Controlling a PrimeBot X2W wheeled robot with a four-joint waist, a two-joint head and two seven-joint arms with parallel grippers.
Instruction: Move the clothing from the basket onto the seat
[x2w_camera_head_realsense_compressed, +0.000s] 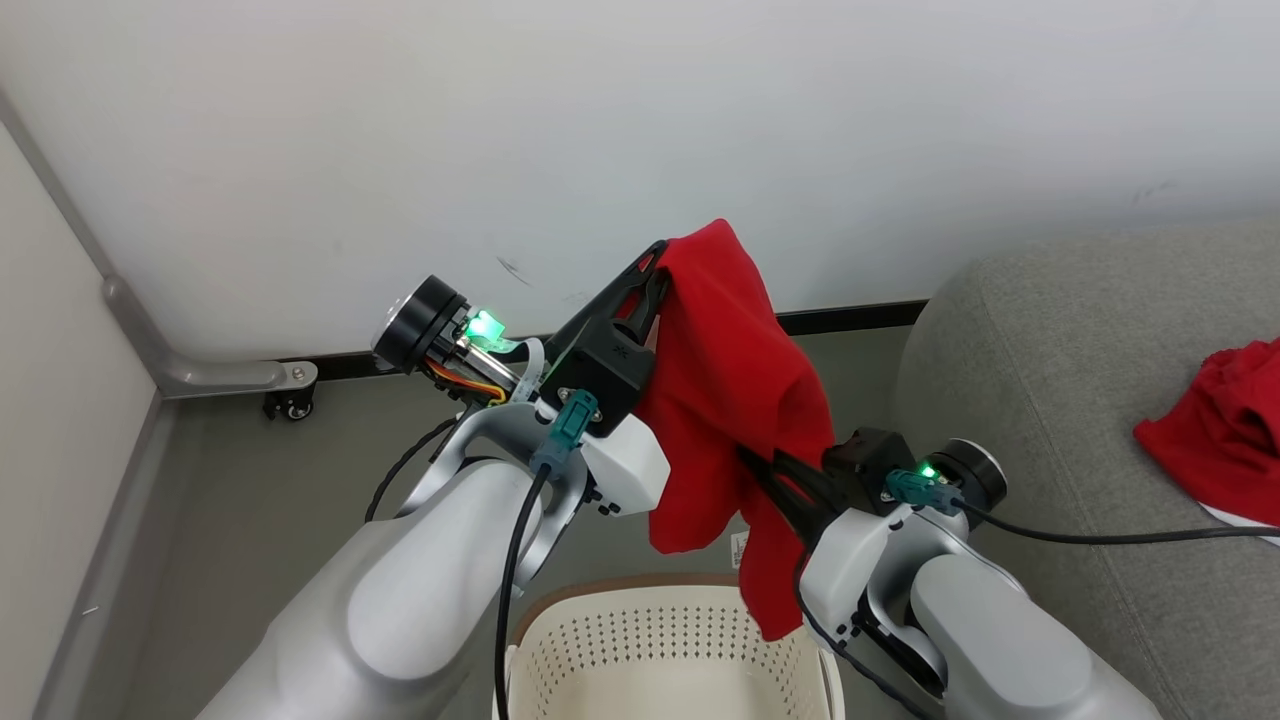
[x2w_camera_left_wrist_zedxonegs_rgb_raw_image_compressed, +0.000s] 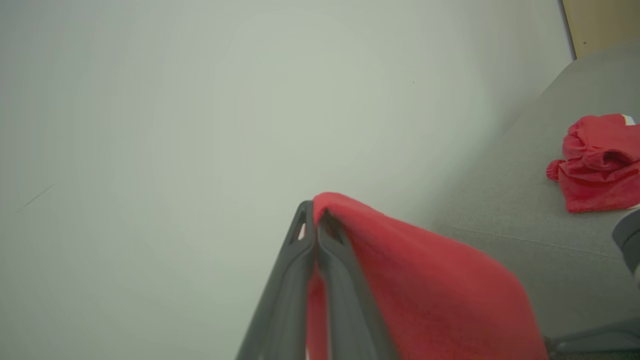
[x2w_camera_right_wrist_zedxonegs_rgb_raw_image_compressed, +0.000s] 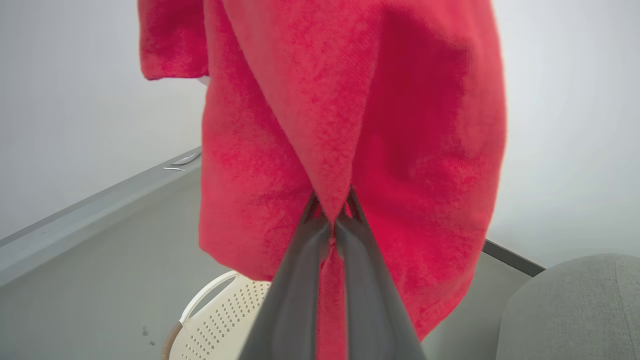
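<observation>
Left claw (x2w_camera_head_realsense_compressed: 655, 262): it is standing raised above the left side of the basket. Its two fingers are pressing together on the top fold of red cloth. In the left wrist view, the fabric is draping over the meeting tips.
Held garment (x2w_camera_head_realsense_compressed: 730, 370): it is hanging in the air between the two claws, with one tail dangling over the basket's mouth.
Basket (x2w_camera_head_realsense_compressed: 640, 650): it is sitting on the floor directly below the arms. The part of its inside that shows is looking bare, though the picture's lower edge is cutting much of it off.
Right claw (x2w_camera_head_realsense_compressed: 752, 462): it is reaching in lower down, with its fingers closed on a pleat of the same garment. In the right wrist view, the cloth is bunching to a point at the tips.
Seat (x2w_camera_head_realsense_compressed: 1050, 360): it is lying to the right, just beside the basket.
Second garment (x2w_camera_head_realsense_compressed: 1215, 430): it is resting crumpled on the seat cushion, toward the right.
Step in hand: this is looking like the carry, with the piece lifted out and not yet over the cushion.
Next move: it is calling for the left claw to let go and the right arm to swing right alone. The hem is needing enough height to clear the seat's rounded edge. After that comes lowering the garment onto bare cushion and opening the right claw.
</observation>
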